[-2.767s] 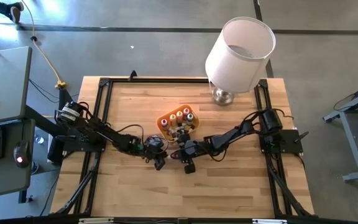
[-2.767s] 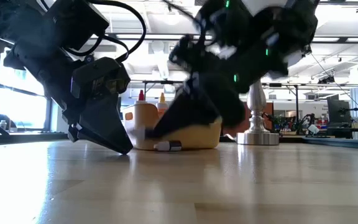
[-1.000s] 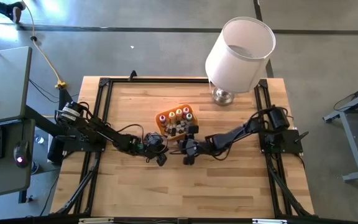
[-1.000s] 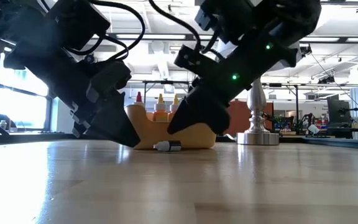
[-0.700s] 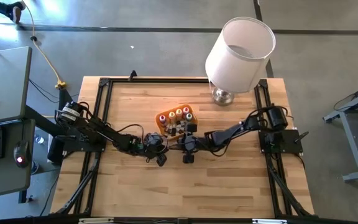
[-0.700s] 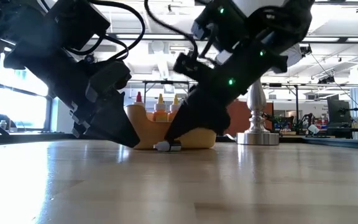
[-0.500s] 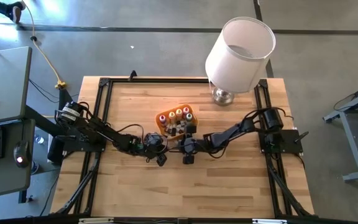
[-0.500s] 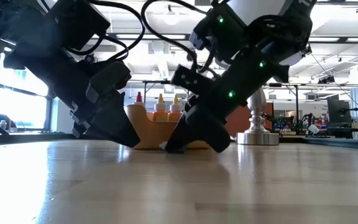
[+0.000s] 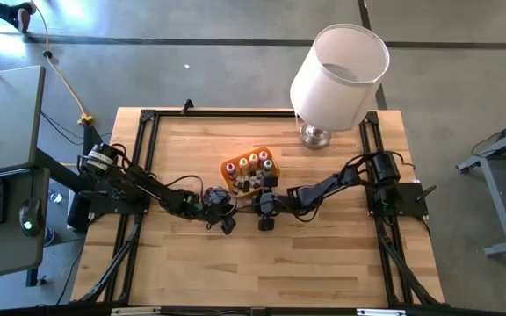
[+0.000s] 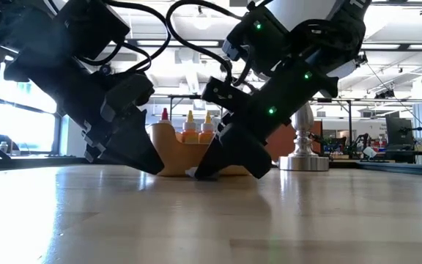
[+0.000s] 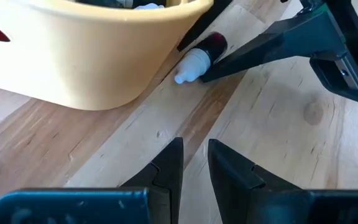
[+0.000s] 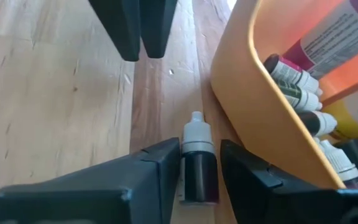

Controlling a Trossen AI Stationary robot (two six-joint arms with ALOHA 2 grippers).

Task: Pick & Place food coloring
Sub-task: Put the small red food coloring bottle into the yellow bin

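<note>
One small dark red food coloring vial (image 12: 199,167) with a white cap lies on its side on the table against the near wall of the orange tray (image 9: 227,167). It also shows in the left wrist view as the vial (image 11: 204,51). More bottles (image 12: 303,93) stand or lie inside the tray. My right gripper (image 12: 199,180) is low at the table, part open around the lying vial. My left gripper (image 11: 194,163) is shut and hovers low just left of it. It touches nothing. My right gripper has the vial's dark body (image 12: 197,177) between its two fingers, one on each long side. The fingers (image 11: 247,53) slant down from the table's right and lie along the vial, whose white cap (image 12: 196,130) sticks out past them. The vial still lies flat on the table.
A white lamp (image 9: 336,70) stands at the table's far right. A black frame (image 9: 148,123) borders the table. Bare wood lies near of both grippers. The tray wall (image 12: 247,93) is right beside the right gripper's finger.
My right gripper has dropped to the table beside the tray and come over the lying vial, which now shows between its fingers and is almost hidden in the low view. The vial has stayed about in place, but the tray has shifted and turned slightly.
</note>
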